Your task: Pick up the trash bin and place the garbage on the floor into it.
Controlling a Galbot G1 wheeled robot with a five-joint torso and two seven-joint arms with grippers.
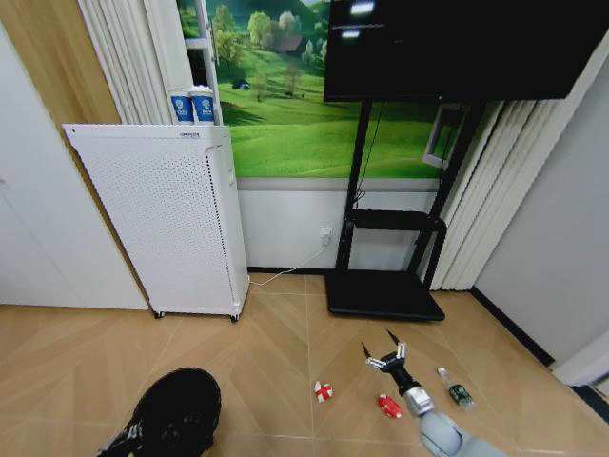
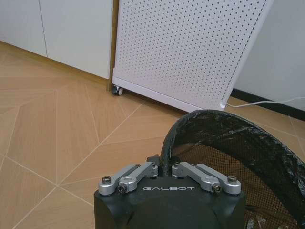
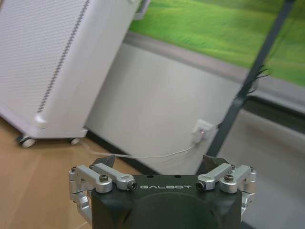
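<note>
Herringbone planks of light brown wood make up the floor (image 1: 266, 362) I see from the head camera. On my left the trash bin (image 1: 176, 411) is a round black tub lined with a crinkled black bag, its mesh wall showing inside on the left wrist camera. The left claw (image 2: 165, 168) is clamped together on the near rim, the bag pinched between its tips, and its black housing reads GALBOT. The right claw (image 1: 384, 352) hangs above the floor with its dark fingertips spread wide apart, holding nothing; the same GALBOT lettering sits between its silver linkages. The garbage lies just below it: a red-and-white piece (image 1: 324, 390), a red piece (image 1: 389, 407) and a small clear bottle (image 1: 455, 388) with a green label. Behind stand a tall white perforated cabinet (image 1: 162, 219) on castors and a black TV stand (image 1: 385, 286), both well apart from the litter.
</note>
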